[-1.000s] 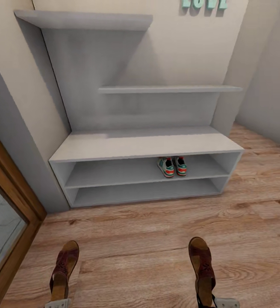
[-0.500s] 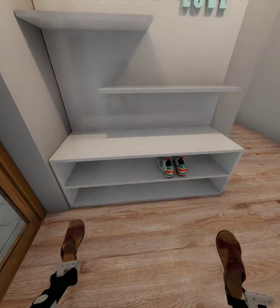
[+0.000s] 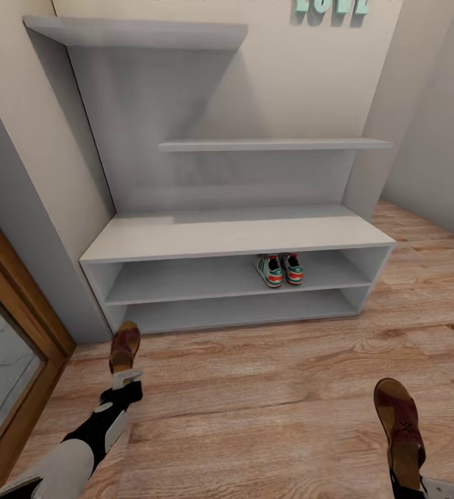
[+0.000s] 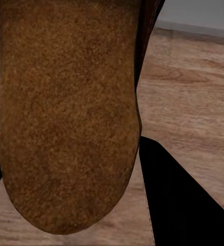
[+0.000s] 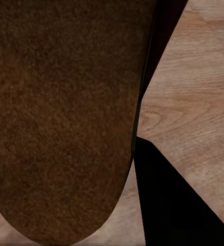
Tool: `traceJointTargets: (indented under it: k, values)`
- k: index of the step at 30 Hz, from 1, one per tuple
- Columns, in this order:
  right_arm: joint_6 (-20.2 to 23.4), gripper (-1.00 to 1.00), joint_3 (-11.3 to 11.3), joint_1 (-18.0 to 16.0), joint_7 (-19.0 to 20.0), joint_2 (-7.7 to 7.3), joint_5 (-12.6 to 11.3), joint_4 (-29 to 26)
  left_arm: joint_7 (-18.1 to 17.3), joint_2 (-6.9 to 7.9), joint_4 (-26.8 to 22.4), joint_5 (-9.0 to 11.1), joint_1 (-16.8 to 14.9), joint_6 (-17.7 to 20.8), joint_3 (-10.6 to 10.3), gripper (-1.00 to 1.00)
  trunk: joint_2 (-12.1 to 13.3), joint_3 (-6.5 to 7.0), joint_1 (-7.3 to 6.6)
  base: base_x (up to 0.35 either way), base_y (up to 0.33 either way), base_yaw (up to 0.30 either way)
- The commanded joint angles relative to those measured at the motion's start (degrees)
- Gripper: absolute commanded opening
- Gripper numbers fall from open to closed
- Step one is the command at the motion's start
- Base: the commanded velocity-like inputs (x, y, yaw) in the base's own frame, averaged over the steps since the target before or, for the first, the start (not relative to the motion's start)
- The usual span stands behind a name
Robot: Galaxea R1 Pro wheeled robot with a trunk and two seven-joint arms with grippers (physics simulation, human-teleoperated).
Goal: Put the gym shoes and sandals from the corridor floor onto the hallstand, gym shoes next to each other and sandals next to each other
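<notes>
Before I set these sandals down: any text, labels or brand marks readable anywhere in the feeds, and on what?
"LOVE", probably: teal block letters on the wall above the hallstand, cut off by the head view's top edge, so only their lower halves show.
Gym shoes on the upper shelf tier: too small to make out any brand mark.
Sandals, left and right: no lettering visible on them.

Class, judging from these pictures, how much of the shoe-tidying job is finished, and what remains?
Done: the two gym shoes sit side by side on the hallstand upper tier. In hand: the left gripper and right gripper each hold a sandal above the corridor floor. Left: shelving both sandals together.
</notes>
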Motion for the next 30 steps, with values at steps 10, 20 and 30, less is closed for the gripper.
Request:
traceJointTargets:
  k: [10, 20, 30]
  values:
    - [0.6, -1.0, -0.4, -0.1, 0.6, 0.41, 0.0, 0.1, 3.0, -0.95, 0.1, -2.3, -6.5, 7.3, -2.4, -1.0, 0.0, -0.05, -0.01, 0.0, 0.0, 0.0]
    - [0.6, -1.0, -0.2, -0.1, 0.9, 0.96, 0.0, 0.1, -1.1, -0.32, 0.1, -3.1, -9.6, 10.6, -10.1, -1.0, 0.0, -0.05, -0.01, 0.0, 0.0, 0.0]
    - [0.6, -1.0, -0.1, -0.1, 0.9, 1.27, 0.0, 0.1, -1.2, -0.18, 0.1, -3.1, -9.8, 10.8, -10.3, -1.0, -3.6, -2.21, 1.97, 0.0, 0.0, 0.0]
